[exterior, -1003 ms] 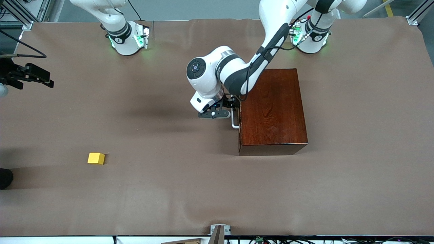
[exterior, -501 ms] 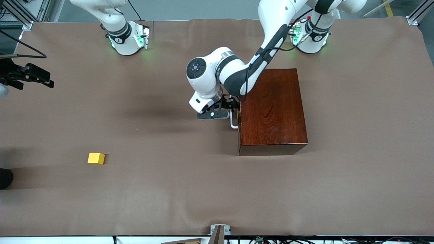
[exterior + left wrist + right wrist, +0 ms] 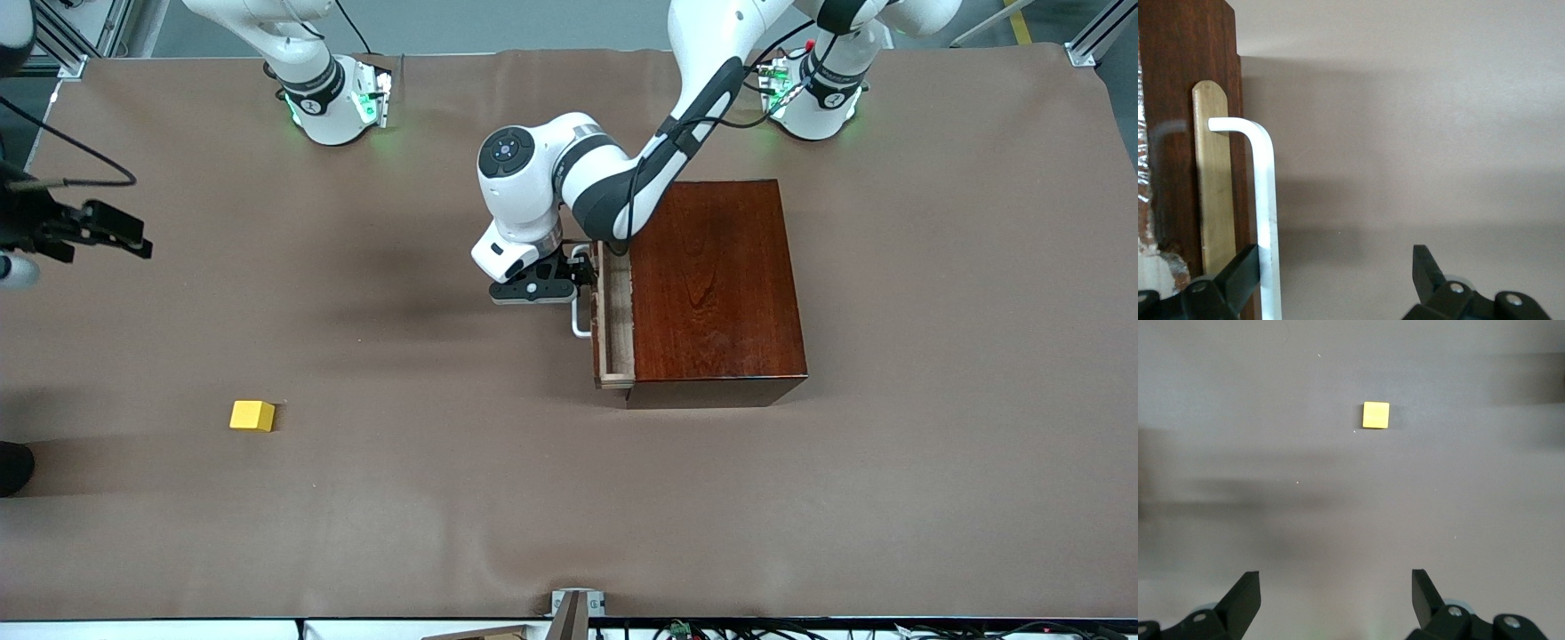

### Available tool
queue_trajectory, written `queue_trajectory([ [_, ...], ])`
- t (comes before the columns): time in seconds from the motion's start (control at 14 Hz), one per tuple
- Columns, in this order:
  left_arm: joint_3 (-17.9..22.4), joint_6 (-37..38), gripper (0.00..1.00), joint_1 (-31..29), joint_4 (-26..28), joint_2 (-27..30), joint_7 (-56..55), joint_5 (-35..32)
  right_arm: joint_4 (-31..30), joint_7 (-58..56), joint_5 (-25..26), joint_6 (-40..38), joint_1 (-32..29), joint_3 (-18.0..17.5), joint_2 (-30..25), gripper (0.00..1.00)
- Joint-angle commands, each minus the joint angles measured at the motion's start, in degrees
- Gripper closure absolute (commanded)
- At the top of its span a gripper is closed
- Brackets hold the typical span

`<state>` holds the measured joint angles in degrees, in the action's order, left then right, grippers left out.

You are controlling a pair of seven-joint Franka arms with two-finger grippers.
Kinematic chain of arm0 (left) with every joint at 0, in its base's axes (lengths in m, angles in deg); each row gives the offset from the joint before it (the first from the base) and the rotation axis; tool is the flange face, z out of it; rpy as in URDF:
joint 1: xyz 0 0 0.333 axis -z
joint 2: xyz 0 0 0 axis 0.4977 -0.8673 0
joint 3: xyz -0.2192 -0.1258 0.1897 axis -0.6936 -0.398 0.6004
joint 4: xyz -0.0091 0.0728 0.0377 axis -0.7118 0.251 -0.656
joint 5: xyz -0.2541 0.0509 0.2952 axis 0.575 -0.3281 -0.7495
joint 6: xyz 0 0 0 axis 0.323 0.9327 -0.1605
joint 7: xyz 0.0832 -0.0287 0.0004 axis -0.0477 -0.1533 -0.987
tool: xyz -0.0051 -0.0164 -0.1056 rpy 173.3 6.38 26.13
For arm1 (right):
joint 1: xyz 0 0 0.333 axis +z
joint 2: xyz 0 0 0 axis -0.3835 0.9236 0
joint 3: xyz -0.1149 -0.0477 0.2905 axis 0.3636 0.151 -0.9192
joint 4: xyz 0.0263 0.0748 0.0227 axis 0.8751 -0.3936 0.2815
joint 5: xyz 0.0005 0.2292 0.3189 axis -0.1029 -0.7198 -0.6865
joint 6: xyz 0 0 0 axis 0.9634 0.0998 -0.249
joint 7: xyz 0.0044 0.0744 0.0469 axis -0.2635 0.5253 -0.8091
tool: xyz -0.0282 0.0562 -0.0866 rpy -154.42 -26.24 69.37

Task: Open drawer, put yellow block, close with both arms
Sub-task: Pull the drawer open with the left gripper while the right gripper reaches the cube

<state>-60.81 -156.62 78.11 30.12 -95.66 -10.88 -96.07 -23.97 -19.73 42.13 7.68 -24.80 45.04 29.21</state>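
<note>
The drawer [image 3: 613,316] is seen pulled a short way out of the dark mahogany box casing [image 3: 718,289], with a strip of pale wood exposed between its reddish-brown front and the casing. Its front faces the right arm's end of the table. The white U-shaped bar handle [image 3: 582,307] stands off that front; in the left wrist view the handle [image 3: 1265,220] is shown running up from one black finger [image 3: 1238,277] and bending toward the drawer front [image 3: 1188,133], where a pale wooden strip [image 3: 1213,180] is fixed.

The left gripper [image 3: 569,277] is placed at the handle, just in front of the drawer. Its fingers are spread wide: one lies against the bar, the other stands well apart from it over the bare cloth, so nothing is clamped. The left arm's forearm is laid across a corner of the casing.

The yellow block [image 3: 252,415] is found on the brown table cloth [image 3: 444,498], well apart from the drawer, toward the right arm's end of the table and nearer to the front camera than the casing. Nothing lies on the cloth between block and drawer.

The right gripper [image 3: 98,229] is held in the air over the cloth at the right arm's end of the table, its fingers fully spread and empty. In the right wrist view the block [image 3: 1376,415] is seen on the cloth, well clear of the right gripper [image 3: 1335,593].
</note>
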Motion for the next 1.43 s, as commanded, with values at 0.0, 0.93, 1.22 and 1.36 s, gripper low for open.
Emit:
queue_trajectory([
  [0.0,-0.01,-1.54,0.0,0.78,-1.53,-1.3,-1.46,-1.09,0.67,-0.02,-0.03,2.08,-1.18,-0.1,3.55,0.0],
  [0.93,-1.59,-7.51,0.0,0.87,-1.62,-2.27,-0.76,2.6,-0.11,-0.02,0.76,20.27,-2.14,-0.01,19.38,0.0],
  [1.22,-2.39,-8.84,0.0,0.87,-1.62,-2.79,-0.76,3.38,-1.51,-0.02,0.94,24.32,-3.02,0.08,21.93,0.0],
  [1.36,-2.91,-9.1,0.0,0.87,-2.14,-2.79,-0.67,4.96,-4.84,0.15,1.03,29.4,-2.85,0.08,22.11,0.0],
])
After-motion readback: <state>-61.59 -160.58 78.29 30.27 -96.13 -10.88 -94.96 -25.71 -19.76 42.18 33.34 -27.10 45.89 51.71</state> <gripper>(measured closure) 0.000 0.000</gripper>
